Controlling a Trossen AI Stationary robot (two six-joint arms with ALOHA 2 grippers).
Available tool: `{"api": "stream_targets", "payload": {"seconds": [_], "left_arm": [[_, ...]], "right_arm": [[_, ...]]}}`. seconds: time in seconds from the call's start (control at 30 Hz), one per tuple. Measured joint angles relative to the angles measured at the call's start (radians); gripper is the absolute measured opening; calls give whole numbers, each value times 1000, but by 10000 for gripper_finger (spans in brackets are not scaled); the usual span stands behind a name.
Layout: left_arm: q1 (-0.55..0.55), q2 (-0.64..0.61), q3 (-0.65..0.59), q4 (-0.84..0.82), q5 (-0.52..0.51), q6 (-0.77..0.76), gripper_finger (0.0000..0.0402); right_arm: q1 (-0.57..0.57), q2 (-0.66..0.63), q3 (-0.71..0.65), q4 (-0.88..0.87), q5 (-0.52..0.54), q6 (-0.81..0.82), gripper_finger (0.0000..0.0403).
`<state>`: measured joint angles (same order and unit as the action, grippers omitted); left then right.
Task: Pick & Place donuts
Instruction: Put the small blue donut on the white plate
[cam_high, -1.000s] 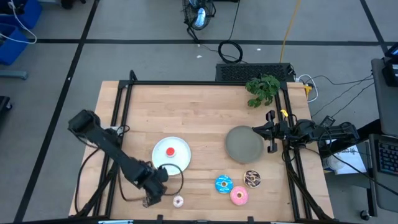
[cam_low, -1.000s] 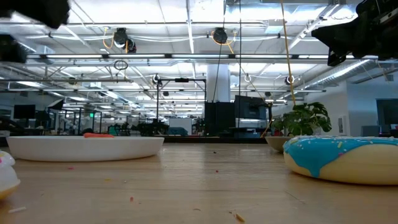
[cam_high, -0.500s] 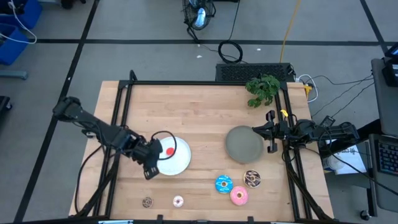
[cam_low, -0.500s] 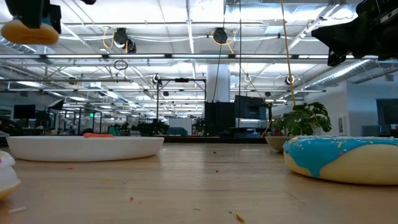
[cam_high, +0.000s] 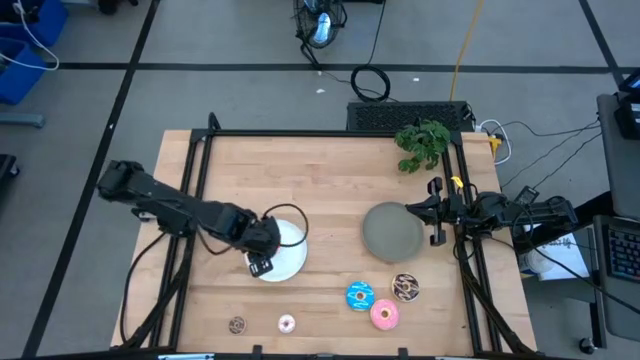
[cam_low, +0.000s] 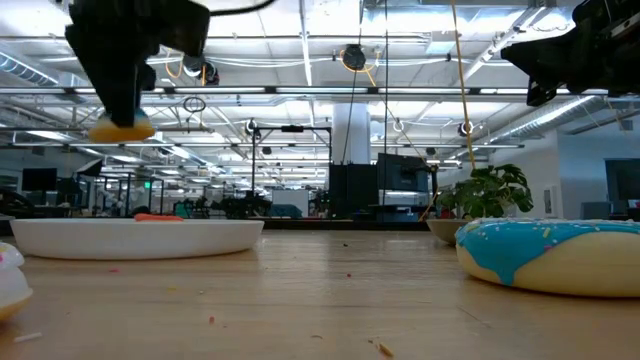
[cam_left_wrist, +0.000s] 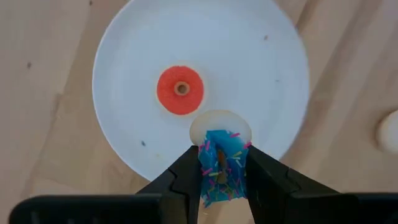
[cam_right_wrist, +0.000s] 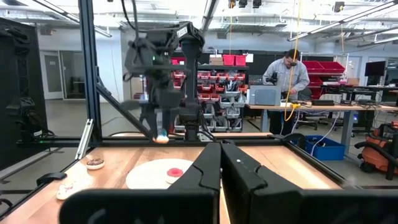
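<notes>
Room: workshop hall, ceiling lights, a person (cam_right_wrist: 291, 68) at a far desk
Bench (cam_high: 320, 180): pale wood in a black frame
Grey plate (cam_high: 392, 232): right of centre
White plate (cam_high: 290, 255): left of centre, tiny red donut (cam_left_wrist: 180, 89) lying on it
Left claw (cam_left_wrist: 222, 177): above the white plate's near edge, clamped on a tiny blue donut (cam_left_wrist: 221, 171)
Right claw (cam_high: 433, 212): at the right edge beside the grey plate, fingers pressed together, nothing held
Larger donuts: blue (cam_high: 359, 296), pink (cam_high: 384, 315), brown sprinkled (cam_high: 405, 288), near right
Tiny donuts: brown (cam_high: 237, 324), pale pink (cam_high: 287, 323), near edge

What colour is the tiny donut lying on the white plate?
Red tiny donut on the white plate; left wrist view shows it best.
</notes>
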<state>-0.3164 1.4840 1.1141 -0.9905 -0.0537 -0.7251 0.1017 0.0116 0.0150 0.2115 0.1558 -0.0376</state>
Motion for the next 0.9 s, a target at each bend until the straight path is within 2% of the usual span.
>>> {"api": "stream_targets", "payload": {"seconds": [0.43,0.67,0.9], "left_arm": [[-4,269,0,37,52,162,108],[-33,284,0,102,79,197,108],[-53,284,0,98,30,222,117]], "right_arm": [[0,0,0,-2,0,0,0],[0,0,0,-4,0,0,0],[0,0,0,-5,0,0,0]]}}
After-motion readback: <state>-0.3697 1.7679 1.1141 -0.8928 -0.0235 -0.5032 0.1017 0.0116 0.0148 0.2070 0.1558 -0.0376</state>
